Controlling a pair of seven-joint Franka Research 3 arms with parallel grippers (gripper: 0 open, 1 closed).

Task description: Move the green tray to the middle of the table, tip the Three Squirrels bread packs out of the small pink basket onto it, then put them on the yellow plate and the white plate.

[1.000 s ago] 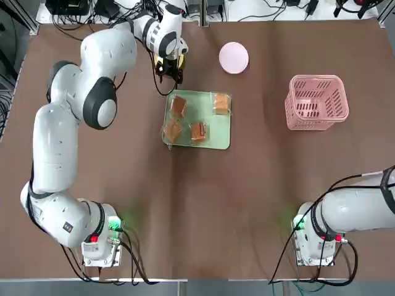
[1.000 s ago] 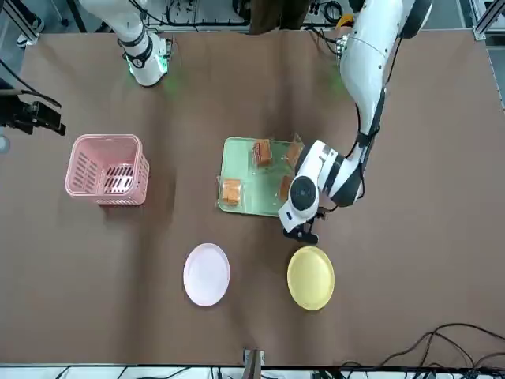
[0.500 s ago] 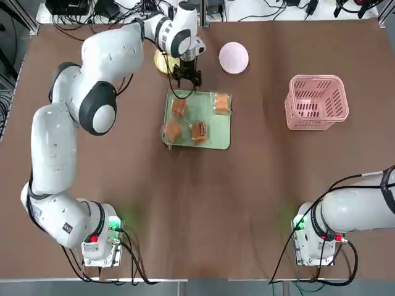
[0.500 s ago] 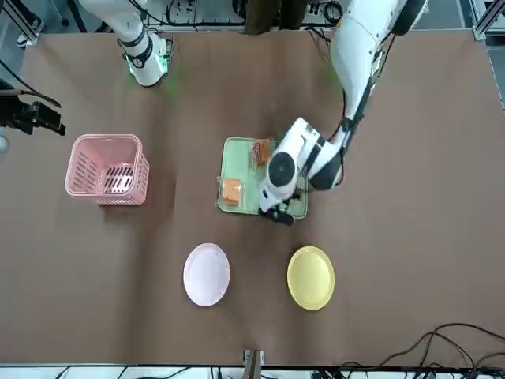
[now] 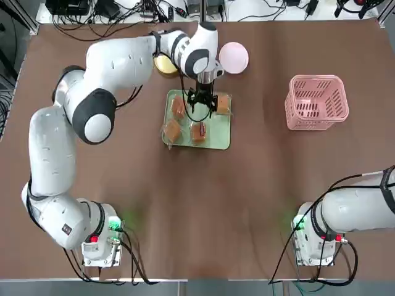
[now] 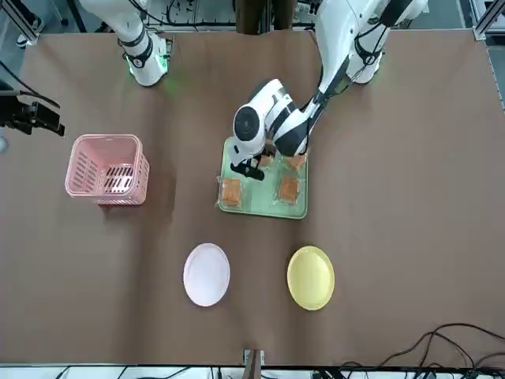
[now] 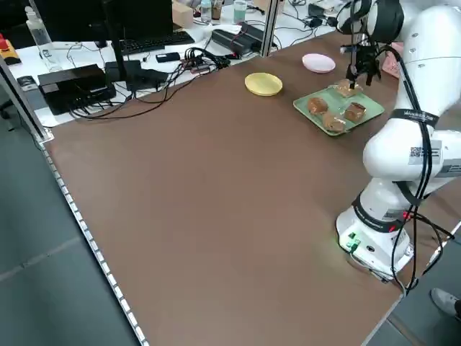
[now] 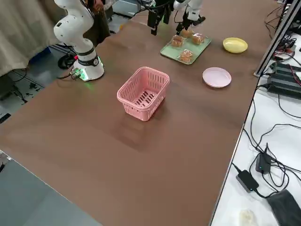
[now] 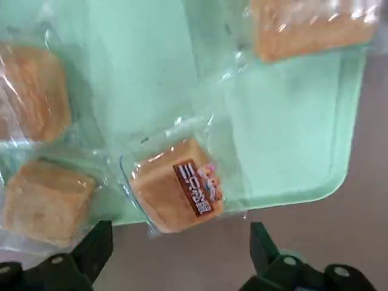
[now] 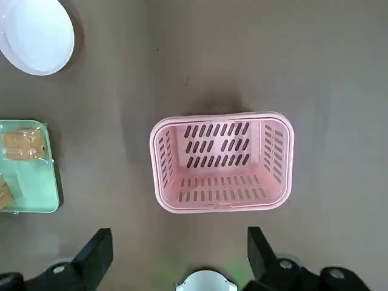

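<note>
Green tray point(image 5: 217, 132) mid brown table point(image 5: 185, 203), left gripper point(image 5: 202, 98) spread above, cables point(image 5: 111, 12) behind.

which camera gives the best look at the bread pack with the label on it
The left wrist view: the labelled bread pack fills the middle. Top and side views show it small on the green tray.

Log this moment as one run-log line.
left gripper: open above green tray | bread packs: four on tray | small pink basket: empty | yellow plate, white plate: empty | right gripper: open, parked
</note>
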